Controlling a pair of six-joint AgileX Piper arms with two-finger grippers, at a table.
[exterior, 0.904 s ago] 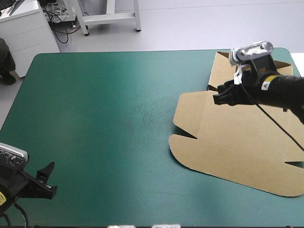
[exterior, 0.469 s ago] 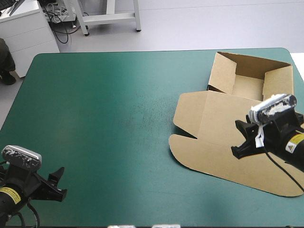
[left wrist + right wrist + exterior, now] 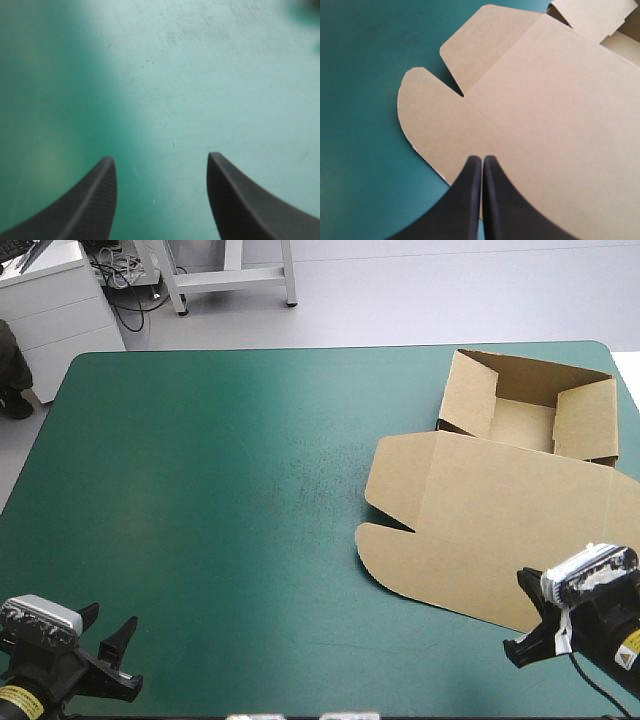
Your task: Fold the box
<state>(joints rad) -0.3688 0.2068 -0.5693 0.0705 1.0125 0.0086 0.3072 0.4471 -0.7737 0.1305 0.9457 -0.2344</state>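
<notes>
Your right pincer [image 3: 482, 159], fingers pressed together, hangs over the near edge of the box [image 3: 470, 490] — which sits at the tabletop's [image 3: 230, 490] far right, tray walls [image 3: 472, 395] raised, lid [image 3: 520, 540] lying flat. Your left pincer [image 3: 160, 160] stands apart, near left, over bare surface. Lift clear before moving sideways — a low tip could drag that lid.

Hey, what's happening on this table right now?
Nothing is being held. The brown box sits at the table's right side as an open tray, walls raised, its lid lying flat on the teal-green cover. The right gripper is shut, over the lid's near edge. The left gripper is open above bare cover near the front left corner.
</notes>
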